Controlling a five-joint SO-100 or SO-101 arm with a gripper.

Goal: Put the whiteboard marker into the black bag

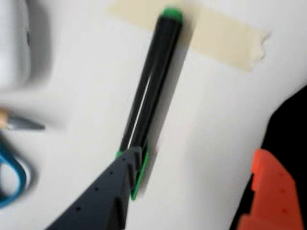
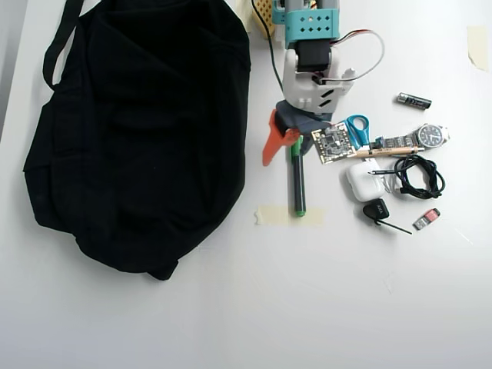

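The whiteboard marker [image 2: 297, 183], black with green ends, lies flat on the white table [image 2: 323, 307]. In the wrist view the marker [image 1: 153, 81] runs up to a strip of tan tape [image 1: 225, 36]. My gripper [image 2: 281, 152] is open and low over the marker's near end. In the wrist view [image 1: 196, 158] the dark finger [image 1: 120, 182] sits at the marker's green cap, and the orange finger [image 1: 271, 187] stands well apart to the right. The black bag [image 2: 138, 131] lies just left of the gripper in the overhead view; its edge shows at the right of the wrist view [image 1: 292, 120].
Right of the marker in the overhead view lie blue scissors [image 2: 357, 129], a watch [image 2: 430, 136], a white case [image 2: 363, 181], a coiled black cable [image 2: 419, 175] and a battery [image 2: 413, 101]. The scissors [image 1: 9, 177] show at the wrist view's left.
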